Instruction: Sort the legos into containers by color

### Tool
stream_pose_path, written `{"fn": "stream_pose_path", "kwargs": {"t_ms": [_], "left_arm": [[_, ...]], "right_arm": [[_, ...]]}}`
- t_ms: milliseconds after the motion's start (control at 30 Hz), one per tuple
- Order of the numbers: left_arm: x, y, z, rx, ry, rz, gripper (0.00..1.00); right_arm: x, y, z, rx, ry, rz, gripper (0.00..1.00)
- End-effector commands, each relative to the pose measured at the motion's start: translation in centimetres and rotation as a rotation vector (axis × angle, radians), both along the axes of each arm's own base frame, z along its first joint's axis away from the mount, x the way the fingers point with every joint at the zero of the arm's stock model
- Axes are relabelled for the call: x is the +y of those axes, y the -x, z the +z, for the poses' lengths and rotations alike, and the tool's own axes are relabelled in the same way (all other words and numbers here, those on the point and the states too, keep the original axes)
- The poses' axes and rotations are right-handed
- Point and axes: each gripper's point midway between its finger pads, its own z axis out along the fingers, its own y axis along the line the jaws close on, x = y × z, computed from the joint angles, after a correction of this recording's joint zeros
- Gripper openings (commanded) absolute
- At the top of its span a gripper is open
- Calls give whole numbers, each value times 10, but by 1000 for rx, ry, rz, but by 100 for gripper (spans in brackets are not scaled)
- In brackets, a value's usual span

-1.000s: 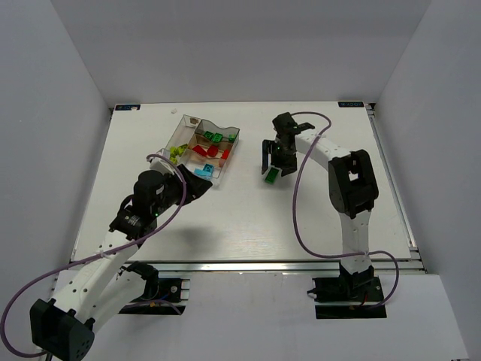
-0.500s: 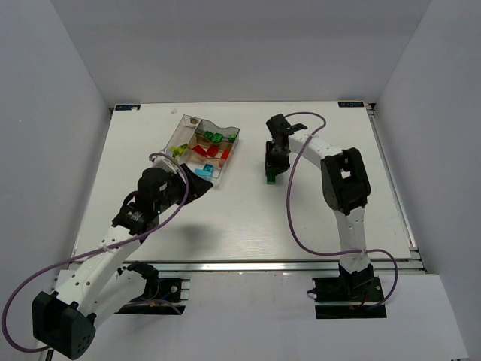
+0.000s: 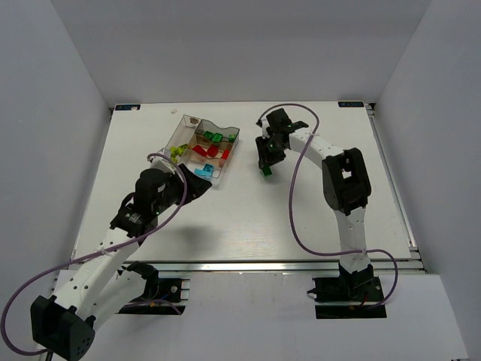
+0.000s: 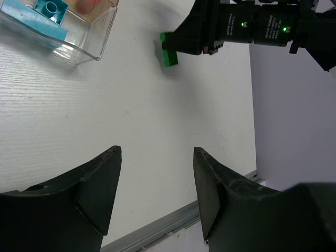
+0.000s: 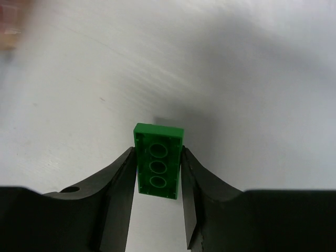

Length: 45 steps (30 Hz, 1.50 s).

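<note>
Since a second ago my right gripper (image 3: 264,162) has gone from spread wide over the green brick (image 5: 157,163) to pinched on it, and the wrist has swung left toward the tray (image 3: 183,129). From the wrist camera I see both fingers pressed flat against the brick's long sides. Its hollow underside, with three round sockets, faces the lens. It sits straight between the fingers, not skewed. A faint shadow lies on the table (image 3: 248,218) just beyond it, so I judge it is barely off the surface (I can't be sure it has cleared). It is to the right of the tray, near it but apart.

My left gripper (image 4: 156,150) hangs by the tray's near corner with its fingers well apart and nothing between them.

I judge the sorting nearly done. The tray holds dark green bricks (image 3: 214,137) in its far right compartment, red bricks (image 3: 201,150) in the middle, yellow-green bricks (image 3: 176,153) at the left side and a light blue brick (image 4: 51,9) in the near corner. From above I see no other loose brick, so this one looks like the last. What is left is to carry it over the matching greens and let go.

The brick is a small, glossy, hard-edged rectangle of saturated green, and it should hold firm in this pinch.
</note>
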Motion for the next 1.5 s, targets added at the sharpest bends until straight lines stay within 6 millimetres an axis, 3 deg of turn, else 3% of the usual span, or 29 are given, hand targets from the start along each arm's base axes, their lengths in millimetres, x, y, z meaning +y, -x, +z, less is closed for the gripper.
{"fn": "stream_pose_path", "kwargs": {"t_ms": [0,67,167,200,233,267,300,333,400,467,500,667,767,800,933,1033,1100,1133,1267,1333,1400,1433,1467], "left_arm": [[5,3,14,-45,3,15,67],[7,5,15,-45,2,21,67],[9,6,18,-51,0,30,67],[10,6,18,-49,-2,34,67],[11,6,21,-57,-1,37,67],[11,6,20,-53,-3,40,67],[12,7,20,-52,-4,41,67],[12,7,21,-52,-5,43,67],[13,8,21,-51,-6,44,67],[13,8,22,-51,-5,46,67],[14,9,20,-47,-9,47,67],[15,8,21,-48,-12,54,67],[15,8,19,-44,-16,55,67],[15,8,19,-42,-17,55,67],[14,7,19,-39,-17,50,67],[14,6,21,-42,-20,52,67],[14,6,21,-40,-21,49,67],[13,5,22,-42,-22,50,67],[13,4,26,-53,-16,48,67],[12,3,27,-58,-17,47,67],[12,2,30,-66,-19,49,67],[13,1,31,-71,-21,52,67],[14,1,34,-83,-23,51,67]], "right_arm": [[42,-41,92,-425,-178,405,0],[57,-57,121,-634,-203,528,0],[83,-63,150,-788,-274,637,0],[91,-67,145,-792,-290,654,0],[100,-77,164,-843,-307,664,0],[112,-77,165,-840,-335,696,0],[120,-82,149,-811,-350,720,0],[130,-91,175,-868,-384,746,0],[145,-94,166,-862,-448,788,0],[152,-99,168,-904,-478,793,0],[162,-102,179,-981,-502,793,0],[177,-112,170,-1057,-506,769,0],[181,-120,162,-1060,-485,739,1],[181,-122,160,-1064,-480,732,9],[180,-128,149,-1055,-462,707,27],[178,-129,143,-1041,-453,699,49],[176,-129,143,-1033,-452,694,79],[176,-127,144,-1028,-453,694,89],[165,-120,176,-1050,-470,669,89],[154,-114,202,-1048,-489,629,89],[137,-113,211,-1003,-483,576,89],[130,-103,236,-1001,-514,557,89],[115,-101,226,-928,-523,509,89]]}}
